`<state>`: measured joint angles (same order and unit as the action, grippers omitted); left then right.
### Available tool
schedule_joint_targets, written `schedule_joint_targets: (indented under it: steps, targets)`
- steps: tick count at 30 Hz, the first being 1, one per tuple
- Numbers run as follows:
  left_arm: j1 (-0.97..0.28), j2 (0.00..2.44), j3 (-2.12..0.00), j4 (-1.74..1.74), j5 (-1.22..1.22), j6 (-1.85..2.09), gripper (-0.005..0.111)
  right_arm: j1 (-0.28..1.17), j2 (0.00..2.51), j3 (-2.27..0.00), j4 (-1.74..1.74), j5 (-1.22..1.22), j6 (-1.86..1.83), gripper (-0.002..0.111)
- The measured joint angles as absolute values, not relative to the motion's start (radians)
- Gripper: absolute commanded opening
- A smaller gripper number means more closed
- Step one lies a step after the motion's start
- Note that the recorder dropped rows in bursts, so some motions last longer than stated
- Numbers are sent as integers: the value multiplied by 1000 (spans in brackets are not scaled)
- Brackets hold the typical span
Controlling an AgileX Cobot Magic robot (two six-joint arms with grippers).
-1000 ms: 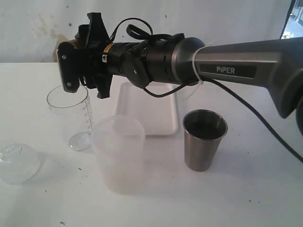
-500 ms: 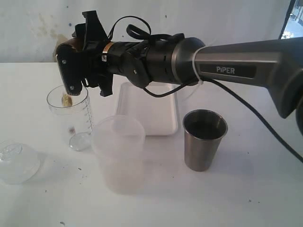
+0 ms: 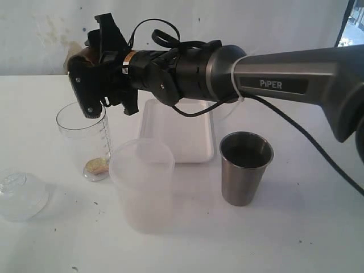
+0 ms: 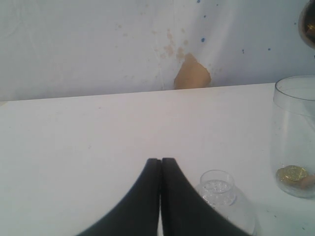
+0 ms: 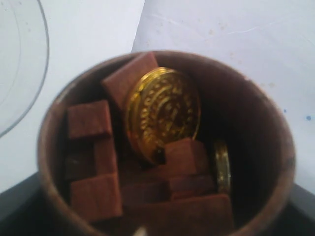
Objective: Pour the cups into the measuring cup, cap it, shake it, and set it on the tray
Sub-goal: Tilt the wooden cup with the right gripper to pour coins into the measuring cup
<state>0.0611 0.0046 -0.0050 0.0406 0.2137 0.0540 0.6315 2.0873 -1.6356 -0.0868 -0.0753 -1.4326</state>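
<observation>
On my right arm (image 3: 296,74) the white word "PiPER" (image 3: 271,83) is readable; the printed scale lines on the tall clear plastic measuring cup (image 3: 82,136) and the relief on the coins are too small to read. My right claw (image 3: 108,96) is clamped on the rounded brown cup (image 3: 79,55), one of two cups, and holds it tilted just above the rim of the measuring cup. In the exterior view the cup is mostly hidden, so I cannot tell its exact axis. In my right wrist view it holds two gold coins (image 5: 162,115) and several brown blocks (image 5: 91,120). The single measuring cup stands upright with its mouth up, left of the one flat white tray (image 3: 179,133), and one gold coin (image 3: 95,165) lies on its bottom. The tapered steel tumbler (image 3: 245,168) stands upright near the tray's front right corner. One frosted plastic tub (image 3: 142,185) stands in front. My left claw (image 4: 161,169) has its fingers pressed together, empty, near the one clear dome-shaped cap (image 4: 219,191).
</observation>
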Motion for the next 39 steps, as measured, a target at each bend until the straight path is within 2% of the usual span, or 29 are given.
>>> schedule_joint_targets:
  steps: [39]
  targets:
    - [61,5,-5,41,214,54,1,640,2087,-1636,-87,-79,-1712,0]
